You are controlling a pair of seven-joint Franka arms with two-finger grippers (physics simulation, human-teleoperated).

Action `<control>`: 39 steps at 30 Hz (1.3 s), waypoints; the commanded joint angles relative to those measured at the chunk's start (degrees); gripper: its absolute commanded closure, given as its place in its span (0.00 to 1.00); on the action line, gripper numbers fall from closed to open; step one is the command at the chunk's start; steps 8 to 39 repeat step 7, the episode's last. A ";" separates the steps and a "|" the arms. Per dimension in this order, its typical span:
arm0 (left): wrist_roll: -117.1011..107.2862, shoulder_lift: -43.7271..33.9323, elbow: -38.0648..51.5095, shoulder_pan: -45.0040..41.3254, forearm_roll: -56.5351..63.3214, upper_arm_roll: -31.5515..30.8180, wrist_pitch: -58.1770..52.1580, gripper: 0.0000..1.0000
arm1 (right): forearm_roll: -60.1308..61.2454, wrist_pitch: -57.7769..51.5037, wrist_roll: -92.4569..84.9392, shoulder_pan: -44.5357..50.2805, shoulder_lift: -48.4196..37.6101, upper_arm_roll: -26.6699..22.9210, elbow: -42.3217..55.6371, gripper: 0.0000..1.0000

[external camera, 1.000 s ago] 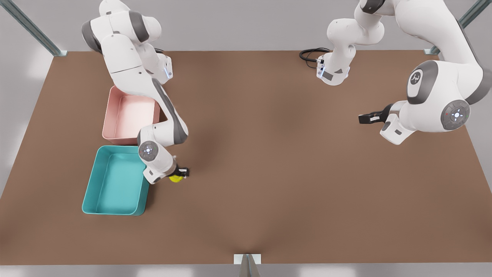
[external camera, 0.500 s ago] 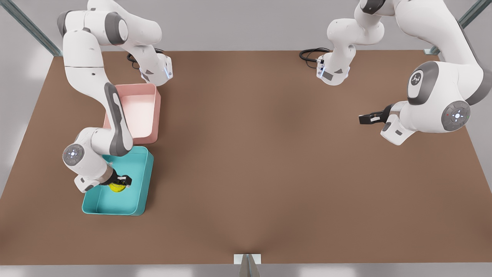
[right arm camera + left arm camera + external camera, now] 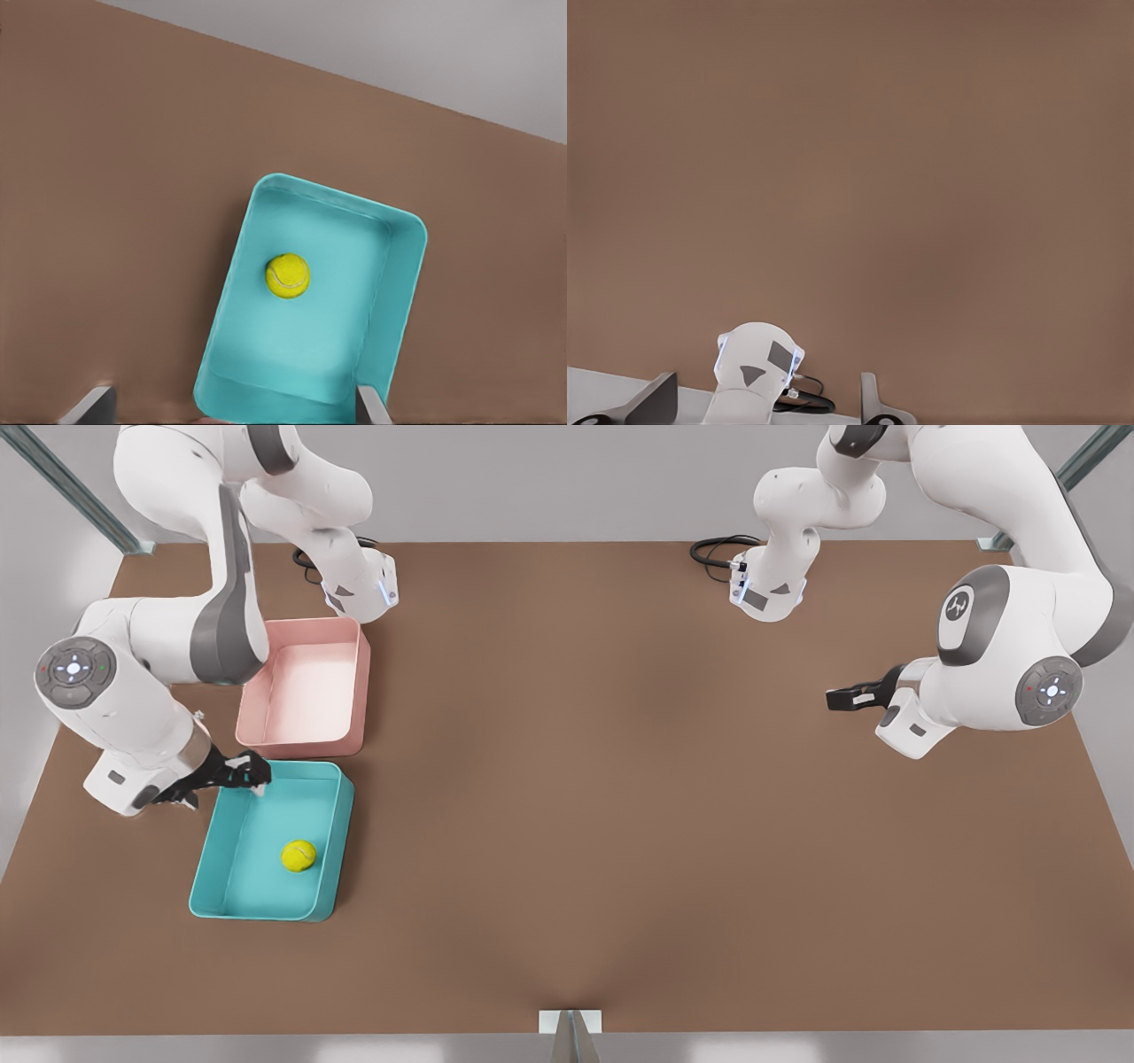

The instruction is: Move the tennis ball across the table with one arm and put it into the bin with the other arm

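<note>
Tennis ball (image 3: 299, 856): lying loose on the floor of the teal bin (image 3: 205, 865), clear of all four walls. 
Right gripper (image 3: 250, 772): above the bin's far corner, fingers spread, holding nothing. 
Left gripper (image 3: 837, 699): waiting over bare table (image 3: 620, 797) at the front view's right, fingers apart, empty. 
Pink tub (image 3: 361, 691): just beyond the bin. 
Wide open tabletop lies between the arms.

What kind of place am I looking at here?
Most likely a simulated robot test bench, not a real room. Two white arms stand over a bare brown table with metal frame posts. On it sit a teal bin holding a tennis ball, and a pink tub.
</note>
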 commanded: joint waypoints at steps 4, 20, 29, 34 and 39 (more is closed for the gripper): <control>-0.04 -0.08 -0.07 -0.03 0.02 -0.07 -0.04 0.00 | 1.36 -14.22 10.44 -1.84 -6.28 1.56 -5.20 0.00; -0.04 -0.08 -0.07 0.06 0.02 0.02 -0.39 0.00 | 1.36 -14.22 10.44 -1.66 -6.55 1.47 -5.11 0.00; -0.04 -0.08 -0.07 0.06 0.02 0.02 -0.39 0.00 | 1.36 -14.22 10.44 -1.66 -6.55 1.47 -5.11 0.00; -0.04 -0.08 -0.07 0.06 0.02 0.02 -0.39 0.00 | 1.36 -14.22 10.44 -1.66 -6.55 1.47 -5.11 0.00; -0.04 -0.08 -0.07 0.06 0.02 0.02 -0.39 0.00 | 1.36 -14.22 10.44 -1.66 -6.55 1.47 -5.11 0.00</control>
